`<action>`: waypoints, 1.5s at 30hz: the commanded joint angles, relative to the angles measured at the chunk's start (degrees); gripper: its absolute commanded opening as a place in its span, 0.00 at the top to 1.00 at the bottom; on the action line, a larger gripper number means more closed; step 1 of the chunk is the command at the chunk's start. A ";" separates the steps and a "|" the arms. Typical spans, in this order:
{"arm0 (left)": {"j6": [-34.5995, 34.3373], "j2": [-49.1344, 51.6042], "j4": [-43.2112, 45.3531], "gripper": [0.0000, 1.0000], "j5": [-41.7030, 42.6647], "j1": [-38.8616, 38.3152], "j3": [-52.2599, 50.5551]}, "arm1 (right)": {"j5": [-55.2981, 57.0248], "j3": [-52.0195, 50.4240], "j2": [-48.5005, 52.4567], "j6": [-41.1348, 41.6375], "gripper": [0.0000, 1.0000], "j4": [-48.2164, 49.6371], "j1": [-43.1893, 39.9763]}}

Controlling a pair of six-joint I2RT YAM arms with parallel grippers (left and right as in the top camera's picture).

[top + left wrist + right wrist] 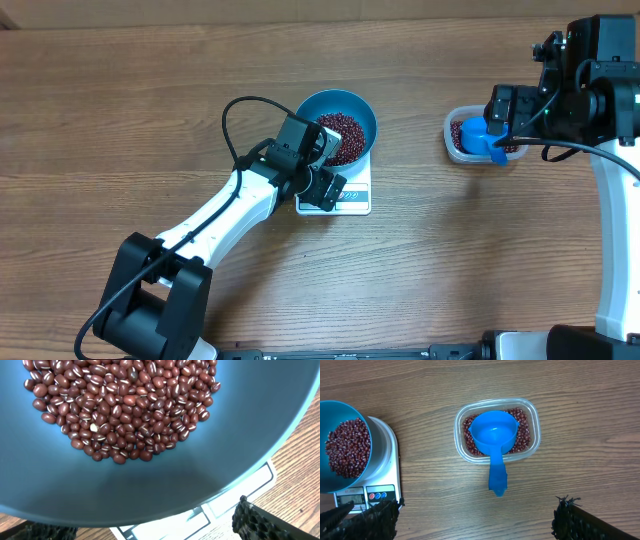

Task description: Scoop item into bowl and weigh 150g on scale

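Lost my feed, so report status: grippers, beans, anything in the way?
Both grippers open, empty: left gripper at the bowl, right gripper near the tub. Beans in bowl on scale. Scoop empty in tub. Nothing blocking.

Looks like a robotics lab bench: wood-grain table (150, 80) with robot arms (215, 215) and a kitchen scale (355, 196).

Mid-table: bowl (352, 108) on scale (352, 198), left gripper (327, 168) hanging over the bowl's near-left rim, its arm barring approach from the near-left corner | Right edge: tub (452, 138), scoop (494, 432) handle jutting over its rim, right gripper (498, 120) above | Free: bare table (420, 260) strip between scale and tub; far-left corner; near-right area.
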 commanded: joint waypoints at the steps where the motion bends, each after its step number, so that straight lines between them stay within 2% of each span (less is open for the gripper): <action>1: -0.55 0.17 -0.11 0.01 2.27 0.22 -0.13 | -0.50 1.03 -0.37 -0.42 0.00 0.35 -0.33; 11: -5.29 -2.58 -7.13 0.01 3.61 0.24 -0.13 | -0.50 1.03 -0.37 -0.42 0.00 0.35 -0.33; 26: -5.25 -3.37 -7.69 0.00 3.56 0.22 -0.13 | -0.50 1.03 -0.37 -0.42 0.00 0.35 -0.33; 35: -5.20 -3.37 -0.17 0.01 1.33 0.24 -0.13 | -0.50 1.03 -0.37 -0.42 0.00 0.35 -0.33; 45: -5.27 -3.37 1.16 0.01 1.60 0.24 -0.13 | -0.50 1.03 -0.37 -0.42 0.00 0.35 -0.33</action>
